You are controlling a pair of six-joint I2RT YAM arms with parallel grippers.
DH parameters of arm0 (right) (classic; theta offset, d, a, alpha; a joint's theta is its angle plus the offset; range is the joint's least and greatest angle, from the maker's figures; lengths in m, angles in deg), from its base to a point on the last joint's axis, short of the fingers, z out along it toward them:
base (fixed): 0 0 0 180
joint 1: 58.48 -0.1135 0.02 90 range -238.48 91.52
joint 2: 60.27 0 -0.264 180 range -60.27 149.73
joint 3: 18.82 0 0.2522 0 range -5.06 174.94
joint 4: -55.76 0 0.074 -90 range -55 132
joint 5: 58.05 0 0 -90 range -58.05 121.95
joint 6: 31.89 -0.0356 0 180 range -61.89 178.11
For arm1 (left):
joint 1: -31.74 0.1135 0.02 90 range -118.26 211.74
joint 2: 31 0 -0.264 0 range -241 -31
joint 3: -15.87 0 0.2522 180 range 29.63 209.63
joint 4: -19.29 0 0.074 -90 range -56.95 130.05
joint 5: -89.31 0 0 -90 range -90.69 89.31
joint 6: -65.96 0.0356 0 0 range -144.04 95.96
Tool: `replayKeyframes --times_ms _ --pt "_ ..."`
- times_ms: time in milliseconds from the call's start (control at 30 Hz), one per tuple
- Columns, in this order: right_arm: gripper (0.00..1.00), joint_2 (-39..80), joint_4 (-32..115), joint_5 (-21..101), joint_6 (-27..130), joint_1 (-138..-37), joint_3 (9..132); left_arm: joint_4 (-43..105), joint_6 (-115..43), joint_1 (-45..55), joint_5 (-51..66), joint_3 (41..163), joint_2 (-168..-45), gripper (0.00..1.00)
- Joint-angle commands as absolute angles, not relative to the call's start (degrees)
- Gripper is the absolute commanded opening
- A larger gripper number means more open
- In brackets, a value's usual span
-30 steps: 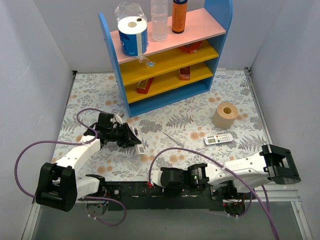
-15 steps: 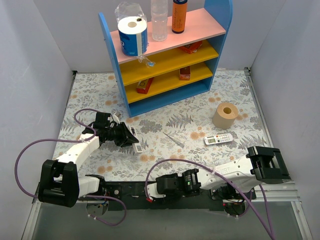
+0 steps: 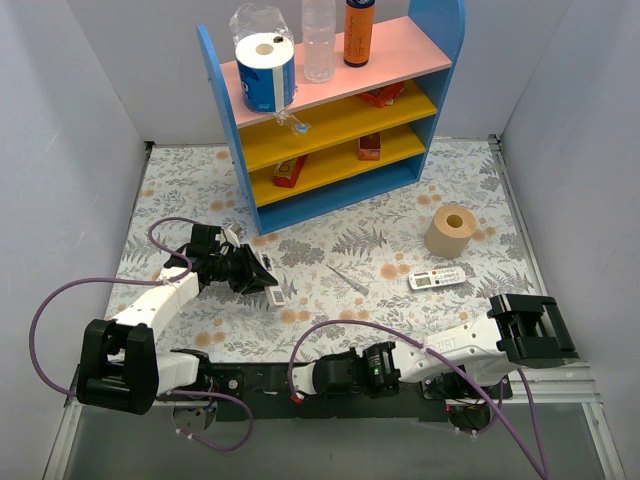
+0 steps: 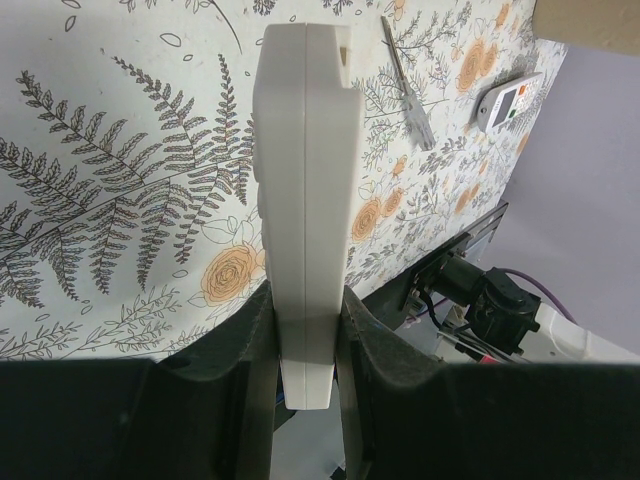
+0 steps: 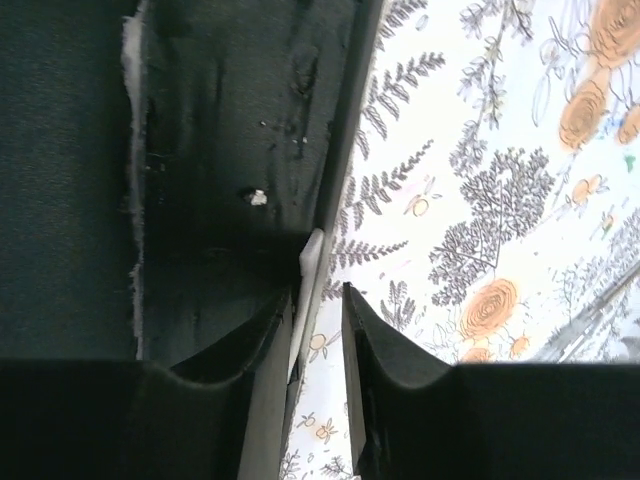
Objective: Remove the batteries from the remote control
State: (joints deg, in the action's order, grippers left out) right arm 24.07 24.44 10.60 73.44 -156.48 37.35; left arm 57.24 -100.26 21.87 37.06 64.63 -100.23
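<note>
Remote control (image 4: 300, 220), white and plain, stands on its thin edge between the pads of my left pincer (image 4: 305, 300), which is pressed tight on its near end. The rest of the remote control juts out ahead of the fingers over the flowered table (image 3: 180, 180). From this edge no writing shows on it, and the batteries are out of sight in every view. From above, my left pincer (image 3: 255, 272) lies low at the left of the table with the remote's far end (image 3: 279, 294) poking out toward the middle.

A second white device (image 3: 438, 278) with a small screen and coloured buttons lies well to the right; its print is too small to read. A thin grey stick (image 3: 345, 278) rests between it and my left pincer. The blue label on the paper roll (image 3: 265, 72) atop the shelf (image 3: 330, 175) is likewise unreadable.

My right pincer (image 3: 318, 377) lies over the black strip (image 3: 250, 378) at the near edge, well apart from the remote. Its fingers (image 5: 362, 340) stand a narrow gap apart with a thin white sliver (image 5: 312, 250) at their tips; I cannot tell whether they pinch it.
</note>
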Motion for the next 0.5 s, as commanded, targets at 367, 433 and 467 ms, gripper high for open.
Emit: replayKeyframes --times_ms 367,433,467 --pt "0.23 19.19 29.7 -3.13 72.88 -152.89 33.17 56.96 -99.98 22.16 37.98 65.84 -98.76 0.0" --pt "0.23 18.05 29.7 -1.99 71.74 -151.92 33.08 56.96 -100.06 22.16 37.89 65.84 -98.59 0.0" --pt "0.24 16.65 29.7 -0.85 71.56 -151.3 32.99 57.05 -100.06 22.16 37.89 65.93 -98.67 0.0"
